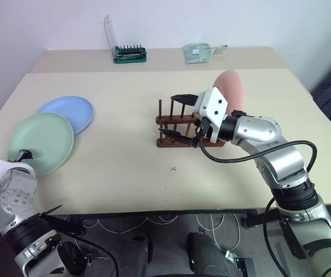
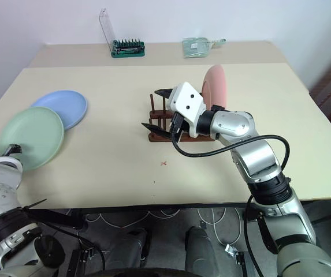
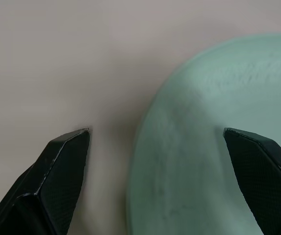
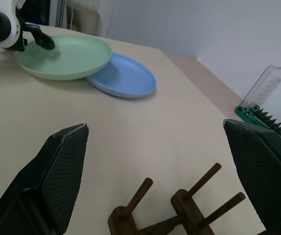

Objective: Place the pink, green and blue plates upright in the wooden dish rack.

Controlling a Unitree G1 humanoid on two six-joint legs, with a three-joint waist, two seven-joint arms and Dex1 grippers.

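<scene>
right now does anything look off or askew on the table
Nothing is spilled or damaged. The green plate lies partly on top of the blue plate, so it sits tilted. The pink plate stands upright in the wooden dish rack.

rack [image 1: 179, 128] set mid-table [image 1: 125, 167] | one plate [image 1: 230, 91] stood upright in rack's right end | two plates laid flat far left, near one [image 1: 41, 142] overlapping rear one [image 1: 68, 112] | bit tray [image 1: 130, 55] placed at back edge
</scene>
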